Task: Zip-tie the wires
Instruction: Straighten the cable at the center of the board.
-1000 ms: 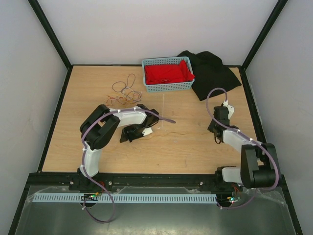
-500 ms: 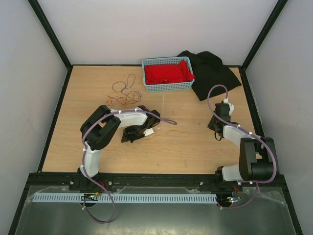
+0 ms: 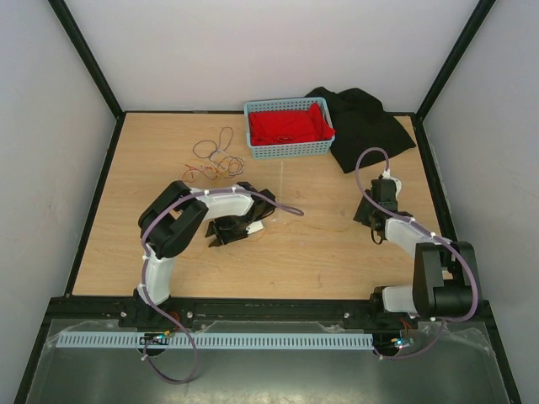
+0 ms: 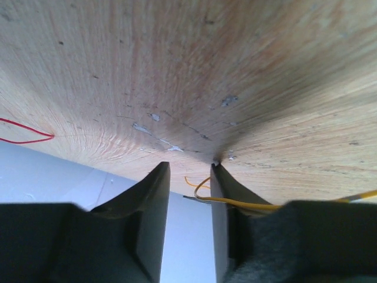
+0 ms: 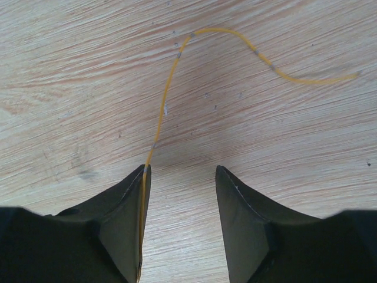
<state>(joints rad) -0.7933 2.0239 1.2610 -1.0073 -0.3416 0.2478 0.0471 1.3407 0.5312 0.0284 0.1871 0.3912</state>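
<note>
The wires (image 3: 216,158) lie in a curly tangle on the wooden table (image 3: 320,252), left of centre. The zip tie (image 3: 282,192) is a thin whitish strip lying just in front of the basket. My left gripper (image 3: 229,232) sits low over the table, short of the tangle. In the left wrist view it (image 4: 188,168) is open, and a yellow-orange wire (image 4: 247,204) rests against the right finger's edge. A red wire (image 4: 23,132) loops at the left. My right gripper (image 5: 181,171) is open, with a yellow-orange wire (image 5: 171,88) running along the left finger's inner face.
A blue basket (image 3: 289,150) holding red cloth stands at the back centre. A black cloth (image 3: 362,126) lies to its right. Black frame rails edge the table (image 3: 101,194), with grey walls behind them.
Both grippers went from shut to open. The right gripper stayed about where it was. The left arm barely shifted.
</note>
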